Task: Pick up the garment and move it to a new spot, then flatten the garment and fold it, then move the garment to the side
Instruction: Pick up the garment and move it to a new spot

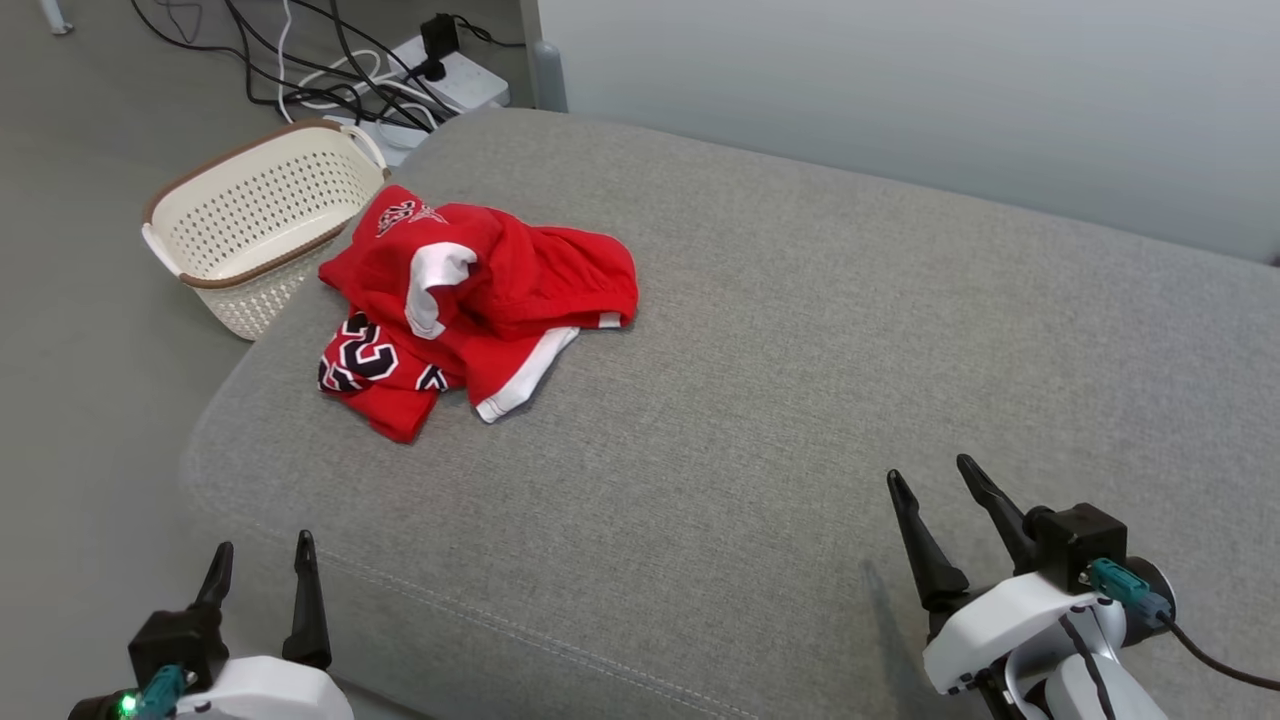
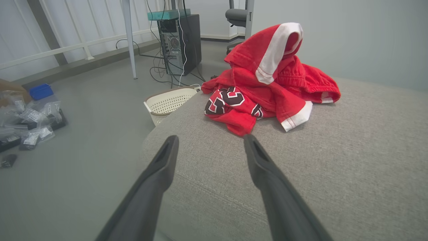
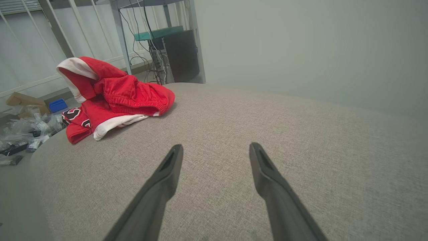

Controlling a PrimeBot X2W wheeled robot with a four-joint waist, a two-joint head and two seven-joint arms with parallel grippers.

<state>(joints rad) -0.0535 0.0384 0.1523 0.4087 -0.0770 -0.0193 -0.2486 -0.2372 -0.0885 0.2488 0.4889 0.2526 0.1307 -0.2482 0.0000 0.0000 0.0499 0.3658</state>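
Step in hand looks like the 1st pickup: best to pinch the crumpled red jersey-cloth garment [image 1: 470, 300] w/ white trim at a raised fold on top, not the flat hem, & lift straight up so it doesn't slide off toward the cream perforated plastic basket [image 1: 250, 200] just beside. It's bunched at the far-left corner of the broad grey fabric cushion [image 1: 800, 350]. The left gripper [image 1: 264, 543], fingers apart & empty, waits at the near-left edge, garment ahead, well apart. The right gripper [image 1: 929, 470], also spread & empty, is near-right, garment far off to its left.
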